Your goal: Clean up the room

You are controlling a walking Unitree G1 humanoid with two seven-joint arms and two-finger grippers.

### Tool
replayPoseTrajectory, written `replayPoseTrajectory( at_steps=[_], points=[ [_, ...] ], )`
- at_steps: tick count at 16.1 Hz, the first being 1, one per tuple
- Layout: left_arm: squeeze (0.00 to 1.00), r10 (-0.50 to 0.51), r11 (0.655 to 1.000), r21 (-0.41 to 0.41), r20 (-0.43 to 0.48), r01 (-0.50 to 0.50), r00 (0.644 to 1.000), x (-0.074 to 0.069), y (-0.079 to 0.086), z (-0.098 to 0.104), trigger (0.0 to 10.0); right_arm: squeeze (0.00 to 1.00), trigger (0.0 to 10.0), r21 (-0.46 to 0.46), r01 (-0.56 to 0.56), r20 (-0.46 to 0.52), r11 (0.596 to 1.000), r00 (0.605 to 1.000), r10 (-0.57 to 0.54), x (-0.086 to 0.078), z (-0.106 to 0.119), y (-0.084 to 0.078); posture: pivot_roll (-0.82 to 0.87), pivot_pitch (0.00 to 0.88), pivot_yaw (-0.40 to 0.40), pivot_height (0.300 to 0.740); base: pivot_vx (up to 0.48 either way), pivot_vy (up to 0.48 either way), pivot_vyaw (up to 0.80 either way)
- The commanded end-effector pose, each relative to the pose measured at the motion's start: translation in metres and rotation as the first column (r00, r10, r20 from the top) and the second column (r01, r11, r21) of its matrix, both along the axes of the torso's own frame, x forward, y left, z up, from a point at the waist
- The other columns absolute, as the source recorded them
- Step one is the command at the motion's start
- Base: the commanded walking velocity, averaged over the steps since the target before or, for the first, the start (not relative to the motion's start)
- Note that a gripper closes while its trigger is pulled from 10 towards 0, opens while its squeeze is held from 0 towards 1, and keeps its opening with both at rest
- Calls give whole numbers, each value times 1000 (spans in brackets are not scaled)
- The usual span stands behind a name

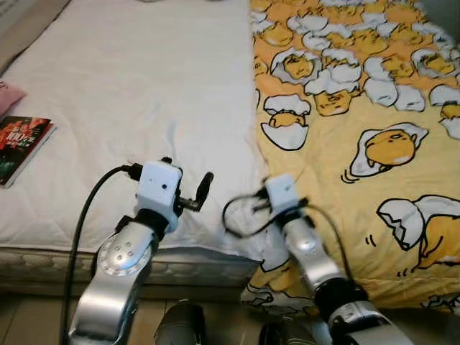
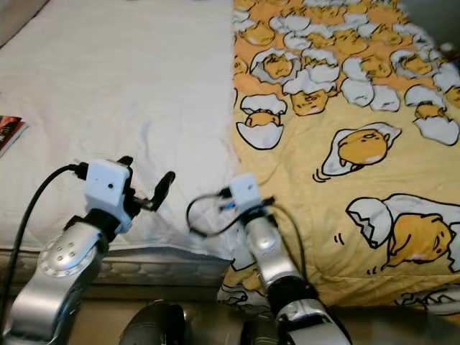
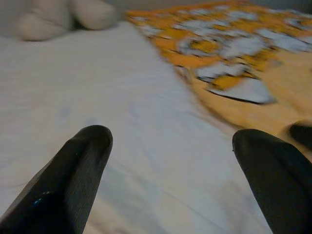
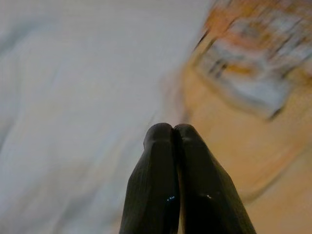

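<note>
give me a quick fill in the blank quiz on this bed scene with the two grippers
1. The left gripper has its fingers ____ over the white sheet.
2. The right gripper has its fingers pressed ____ near the blanket's edge.
3. The yellow blanket covers the robot's ____ side of the bed.
4. The book lies near the sheet's ____ edge.

Missing words: open; shut; right; left

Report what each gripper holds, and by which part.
Nothing is held. The left gripper is open over the white sheet; the right gripper is shut empty by the yellow blanket.
</note>
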State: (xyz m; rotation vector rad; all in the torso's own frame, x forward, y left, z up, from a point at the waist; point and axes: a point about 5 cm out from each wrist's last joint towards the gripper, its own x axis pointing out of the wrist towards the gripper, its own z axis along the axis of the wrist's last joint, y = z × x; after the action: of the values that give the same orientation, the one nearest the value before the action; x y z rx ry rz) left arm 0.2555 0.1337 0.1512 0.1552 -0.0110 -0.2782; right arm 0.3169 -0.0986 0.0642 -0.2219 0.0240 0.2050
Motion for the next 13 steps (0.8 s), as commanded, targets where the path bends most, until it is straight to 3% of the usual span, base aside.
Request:
replayPoseTrajectory(
  at_steps=[1, 3, 5, 7, 9, 12, 13],
  points=[
    [0, 51, 999, 4, 14, -51, 999, 4, 3, -3, 10000, 0, 10000, 12, 57, 90, 998, 994, -58, -1, 13, -13, 132, 0, -46, 711, 0, 0, 0],
    [0, 129, 991, -37, -4, -129, 992, 14, 3, -16, 10000, 0, 10000, 49, 159, 229, 986, 959, -166, -11, 33, -47, 94, 0, -53, 711, 0, 0, 0],
    [0, 187, 981, -48, -38, -189, 982, 16, 7, -26, 10000, 0, 10000, 69, 208, 198, 976, 956, -218, -20, 25, -65, 78, 0, -45, 711, 0, 0, 0],
    [0, 183, 981, -61, -35, -185, 982, 18, 6, -28, 10000, 0, 10000, 87, 229, 156, 970, 958, -240, -22, 18, -68, 64, 0, -33, 711, 0, 0, 0],
    [0, 173, 982, -76, -22, -174, 985, 22, 3, -28, 10000, 0, 10000, 117, 229, 153, 966, 957, -246, -22, 21, -65, 58, 0, -25, 711, 0, 386, 0],
    [0, 143, 989, -25, 1, -143, 990, 29, -3, -26, 10000, 0, 10000, 199, 166, 116, 966, 975, -191, -17, 22, -51, 51, 0, -7, 711, 0, 480, 0],
    [0, 156, 988, -18, -9, -156, 988, 31, -2, -29, 10000, 0, 10000, 269, 191, 62, 944, 975, -215, -14, 18, -53, 51, 0, -3, 711, 0, 480, 0]
  ],
)
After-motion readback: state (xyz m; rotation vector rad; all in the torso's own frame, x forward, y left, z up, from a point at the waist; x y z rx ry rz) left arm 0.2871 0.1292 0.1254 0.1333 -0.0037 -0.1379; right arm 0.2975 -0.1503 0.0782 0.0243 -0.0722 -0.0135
